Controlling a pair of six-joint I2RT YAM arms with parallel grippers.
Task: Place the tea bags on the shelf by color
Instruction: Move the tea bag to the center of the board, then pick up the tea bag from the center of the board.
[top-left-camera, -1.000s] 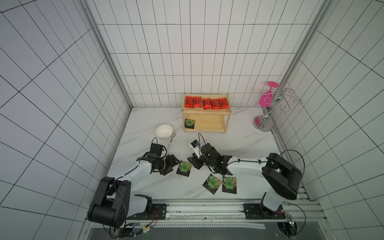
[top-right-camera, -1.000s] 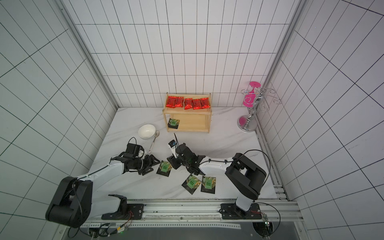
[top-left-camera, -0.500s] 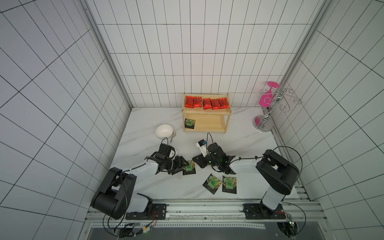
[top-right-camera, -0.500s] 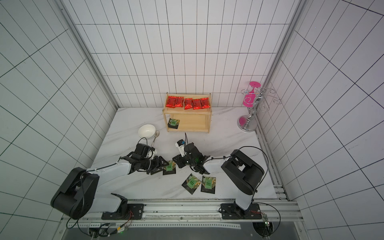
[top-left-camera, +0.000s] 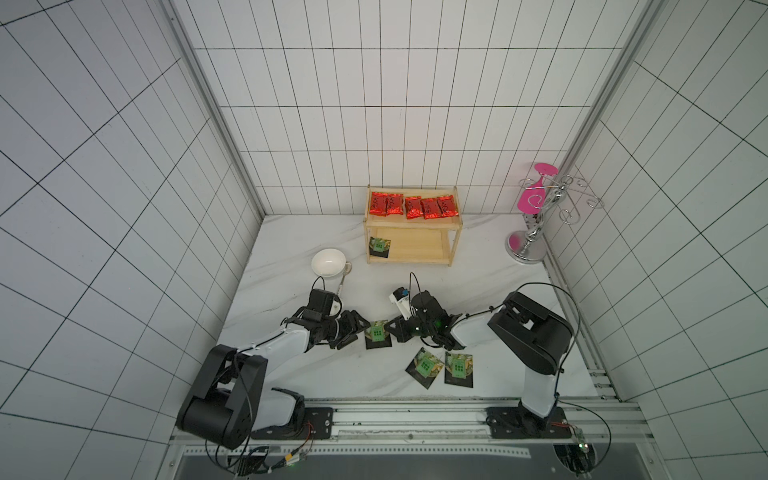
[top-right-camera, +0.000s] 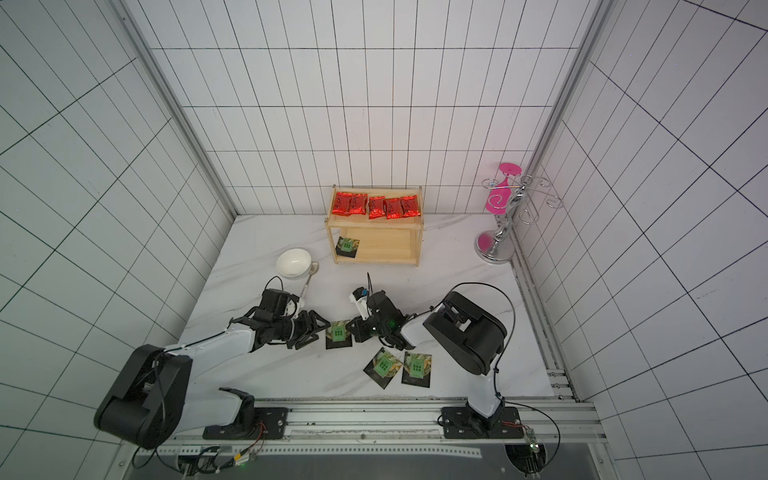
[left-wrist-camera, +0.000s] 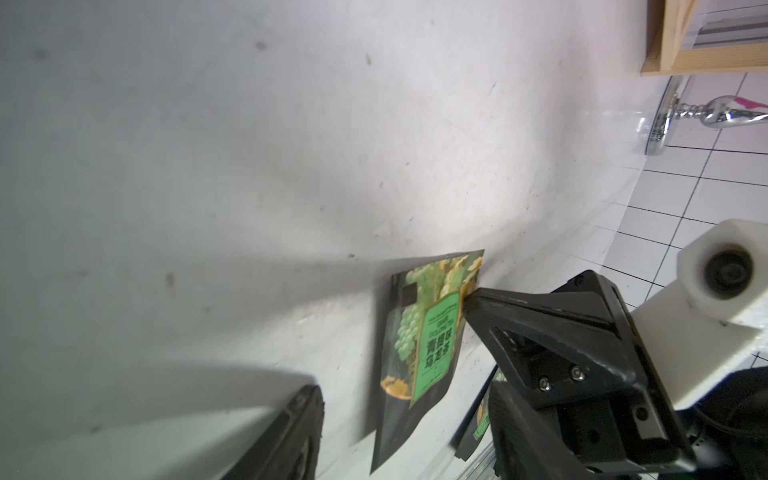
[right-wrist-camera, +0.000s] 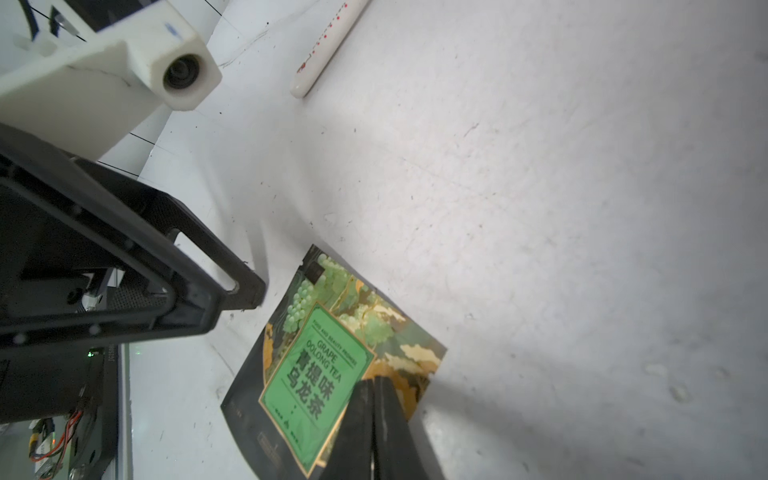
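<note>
Tea bags (top-left-camera: 413, 206): five red on shelf (top-left-camera: 411, 226), four green sachets (top-left-camera: 377, 331); left tool (top-left-camera: 359, 332) spread, right tool (right-wrist-camera: 373, 381) pressed together

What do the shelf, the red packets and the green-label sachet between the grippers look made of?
Shelf: light unfinished-looking wood, pale grain, matte.
Red packets: probably metallised foil, shiny with crinkled highlights.
Sachet: likely printed plastic or foil laminate, dark with a soft sheen and flat sealed edges; the exact film is unclear.
</note>
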